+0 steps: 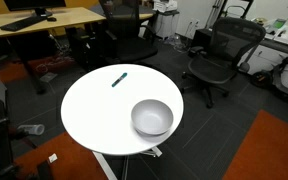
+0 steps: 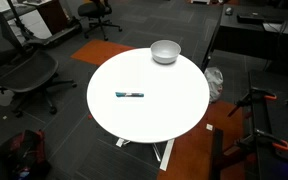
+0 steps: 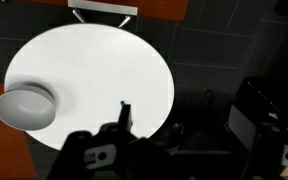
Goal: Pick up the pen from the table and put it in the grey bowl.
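Observation:
The pen [image 1: 120,78] is a short dark teal-blue stick that lies flat on the round white table [image 1: 94,105], away from the grey bowl [image 1: 152,117]. In an exterior view the pen [image 2: 130,95] lies left of the table's [image 2: 159,115] middle, and the bowl [image 2: 165,51] stands at the far edge. The bowl is empty. In the wrist view the bowl [image 3: 26,107] is at the left of the table [image 3: 94,55]. A teal tip of the pen [image 3: 122,102] shows behind one dark finger. My gripper [image 3: 134,135] is high above the table, and its jaws merge with the dark floor. The arm shows in neither exterior view.
Black office chairs [image 1: 220,52] stand round the table, with another one [image 2: 19,68] in an exterior view. A wooden desk [image 1: 44,20] stands behind. Orange carpet patches [image 1: 274,150] lie on the dark floor. A black stand [image 2: 259,110] and a dark cabinet [image 2: 249,35] are close to the table.

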